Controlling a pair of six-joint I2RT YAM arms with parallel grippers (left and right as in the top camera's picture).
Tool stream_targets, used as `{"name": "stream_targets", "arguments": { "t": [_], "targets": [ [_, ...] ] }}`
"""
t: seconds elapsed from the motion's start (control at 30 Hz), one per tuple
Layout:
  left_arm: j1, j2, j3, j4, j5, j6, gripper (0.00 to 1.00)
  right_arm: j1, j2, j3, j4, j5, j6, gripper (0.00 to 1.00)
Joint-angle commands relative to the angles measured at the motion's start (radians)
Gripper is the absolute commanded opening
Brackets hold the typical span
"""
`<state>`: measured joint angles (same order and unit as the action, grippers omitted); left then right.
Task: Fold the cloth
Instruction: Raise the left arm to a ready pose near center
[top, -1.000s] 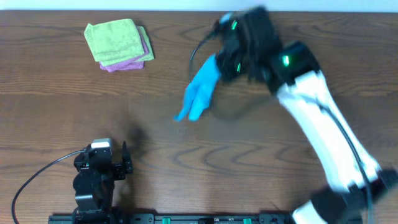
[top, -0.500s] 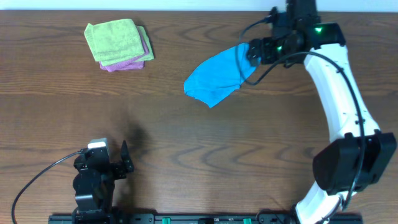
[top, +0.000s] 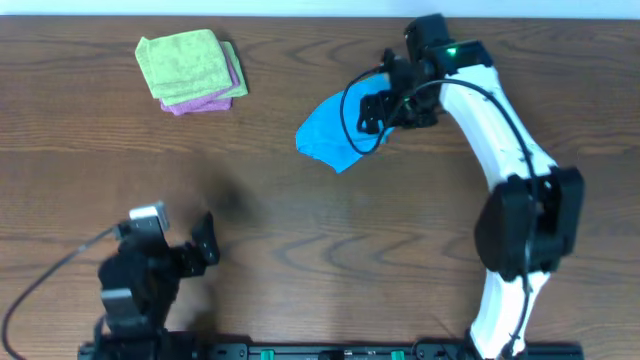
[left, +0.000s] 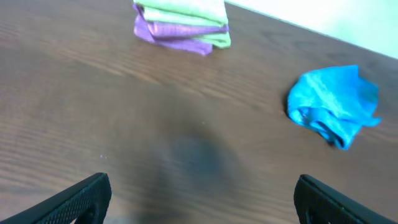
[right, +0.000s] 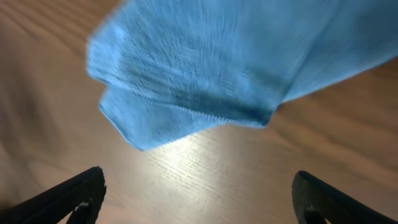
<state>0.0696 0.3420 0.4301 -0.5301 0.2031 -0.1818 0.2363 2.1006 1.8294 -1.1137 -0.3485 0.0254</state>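
Hovering wide and empty, the right pincer (right: 199, 202) hangs just over the blue cloth (top: 333, 135), which lies rumpled on the desk (top: 300, 230). The left pincer (left: 202, 202) gapes wide, well apart. No tidy fold shows; the folding looks mostly undone.

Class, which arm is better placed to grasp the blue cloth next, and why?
Probably the right. The right gripper is open, hovering at the edge of the blue cloth; the left gripper is far from it.

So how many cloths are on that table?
3: the sky-blue cloth lies crumpled at far centre; a lime-green folded cloth sits on a pink-purple folded cloth, far left. More could be hidden beneath.
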Motion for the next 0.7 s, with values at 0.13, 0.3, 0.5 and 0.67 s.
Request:
{"name": "stream_targets", "arguments": {
  "t": [0.13, 0.3, 0.5, 0.67],
  "targets": [
    [-0.005, 0.455, 0.317, -0.105, 0.076, -0.027, 0.95, -0.004, 0.054, 0.005, 0.011, -0.074, 0.087, 0.88],
    [-0.005, 0.727, 0.457, -0.139, 0.204, -0.024, 0.95, -0.006, 0.076, 0.003, 0.042, -0.067, 0.091, 0.89],
    [-0.005, 0.874, 0.467, -0.102, 0.333, -0.024, 0.95, -0.006, 0.129, 0.002, 0.066, -0.049, 0.09, 0.89],
    [-0.005, 0.906, 0.467, -0.1, 0.349, -0.024, 0.95, -0.006, 0.177, 0.001, 0.067, -0.032, 0.089, 0.89]
  ]
}}
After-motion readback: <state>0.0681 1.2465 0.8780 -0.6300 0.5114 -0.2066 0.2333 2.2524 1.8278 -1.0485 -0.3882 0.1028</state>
